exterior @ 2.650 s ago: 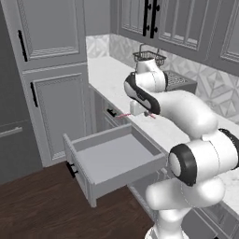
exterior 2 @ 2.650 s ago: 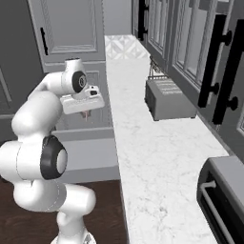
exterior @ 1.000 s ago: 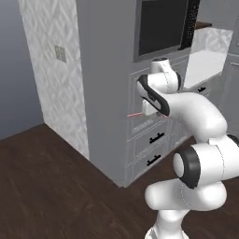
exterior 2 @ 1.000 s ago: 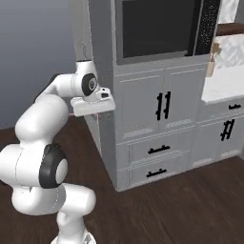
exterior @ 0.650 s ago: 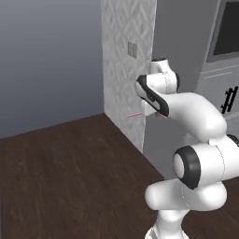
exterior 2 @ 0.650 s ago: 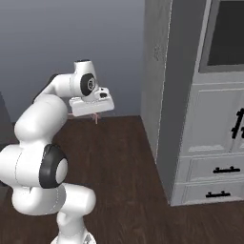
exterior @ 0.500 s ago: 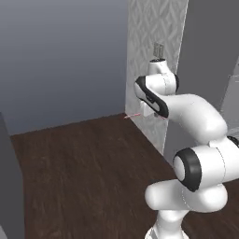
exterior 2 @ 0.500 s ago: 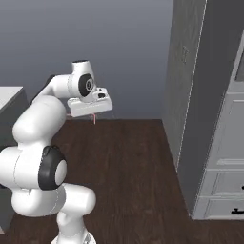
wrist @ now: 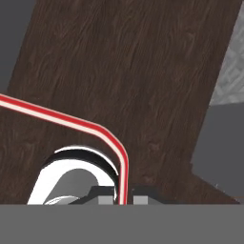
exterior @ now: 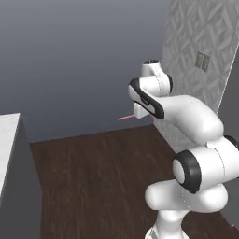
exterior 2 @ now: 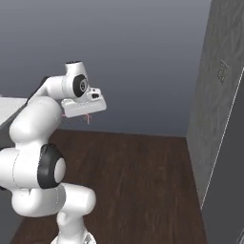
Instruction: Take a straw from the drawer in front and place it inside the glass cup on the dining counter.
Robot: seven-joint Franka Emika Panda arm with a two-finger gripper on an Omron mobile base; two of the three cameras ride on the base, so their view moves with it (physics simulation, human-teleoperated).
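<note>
My gripper (exterior: pixel 138 115) hangs at chest height over open floor, shut on the straw (exterior: pixel 125 117), a thin pink-red stick pointing left from the hand. From the right base view the gripper (exterior 2: pixel 87 115) shows under the white hand with the straw (exterior 2: pixel 88 119) as a short red sliver. In the hand view the straw (wrist: pixel 71 121) is red with a white stripe, bends and runs down between the dark fingertips of the gripper (wrist: pixel 122 193). The drawer and the glass cup are out of view. A white counter corner (exterior: pixel 6 140) sits at the left edge; I cannot tell whether it is the dining counter.
Dark wood floor (exterior: pixel 93 177) spreads under and ahead of the arm. A grey patterned wall (exterior: pixel 191 42) with a switch plate (exterior: pixel 202 60) stands on the right, and a plain grey wall (exterior 2: pixel 143 57) lies behind. The white counter corner (exterior 2: pixel 6 107) is at the left.
The whole picture has swung with the base: the cabinets and oven slid out to the right, and the patterned wall and a counter corner came in. The arm keeps its pose, still gripping the straw.
</note>
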